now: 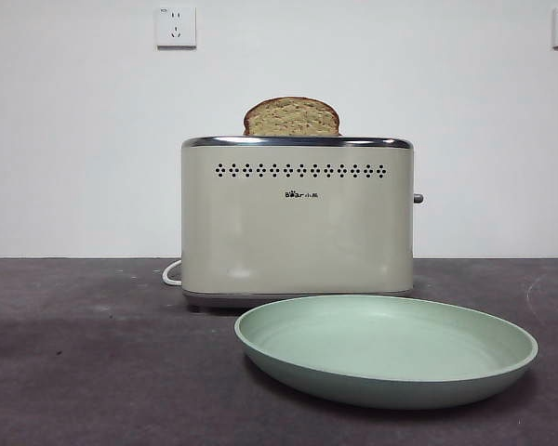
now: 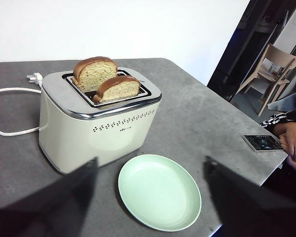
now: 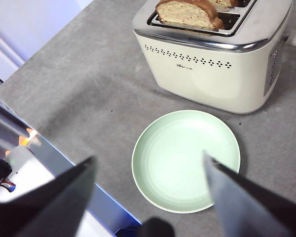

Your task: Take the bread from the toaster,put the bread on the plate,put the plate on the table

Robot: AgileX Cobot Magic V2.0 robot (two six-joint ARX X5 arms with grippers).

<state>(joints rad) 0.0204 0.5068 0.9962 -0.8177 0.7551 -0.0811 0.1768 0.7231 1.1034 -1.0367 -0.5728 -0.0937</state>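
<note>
Centre of front frame: toaster (image 1: pixel 297 218) on surface (image 1: pixel 93 372), bread (image 1: pixel 291 118) upright in its slot, top exposed for grasping. Plate (image 1: pixel 387 350) lies empty just in front, ready to receive. Left claw (image 2: pixel 150 197) and right claw (image 3: pixel 150 190) both spread wide, holding nothing.

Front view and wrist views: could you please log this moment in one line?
bread: in toaster | plate: empty, on table | both jaws: open, holding nothing

- Front view: low, level, close to the toaster (image 1: pixel 297 218) and plate (image 1: pixel 387 350).
- Both wrist views look down from opposite sides, farther off, sharing toaster and plate.
</note>
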